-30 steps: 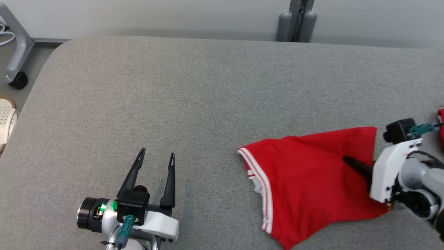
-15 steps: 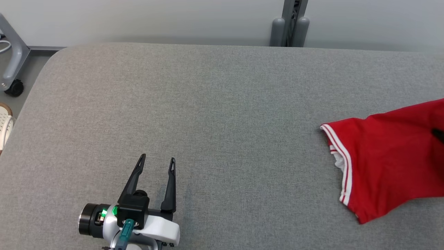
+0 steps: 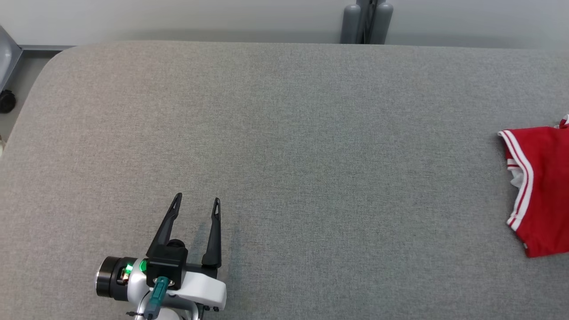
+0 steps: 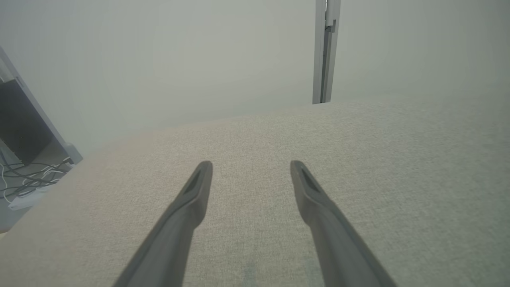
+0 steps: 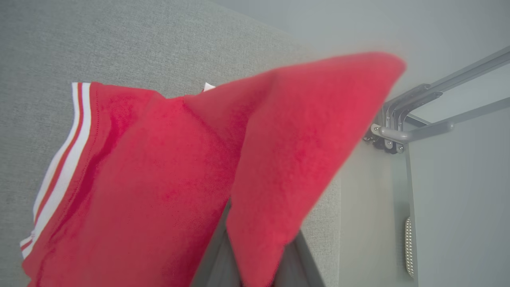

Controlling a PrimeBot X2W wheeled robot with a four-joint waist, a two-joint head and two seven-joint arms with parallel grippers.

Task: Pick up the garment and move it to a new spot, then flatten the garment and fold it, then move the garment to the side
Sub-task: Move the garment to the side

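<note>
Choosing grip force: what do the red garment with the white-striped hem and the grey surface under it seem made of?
The red garment with white-striped hem: soft matte knit, perhaps cotton or polyester; it drapes limply, fuzzy. The grey table surface: matte woven upholstery fabric, by its fine heathered weave.

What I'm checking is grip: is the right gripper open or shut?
Shut on the red garment: right wrist view shows its fingers pinching a fold of cloth.

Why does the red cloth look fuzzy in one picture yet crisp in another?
Right wrist view: the garment drapes close to the lens, so its raised flap blurs. Head view: farther off, its striped hem is sharp, under even light. Left wrist view: hazy and washed out, the left end effector soft-edged, the wall pale.
</note>
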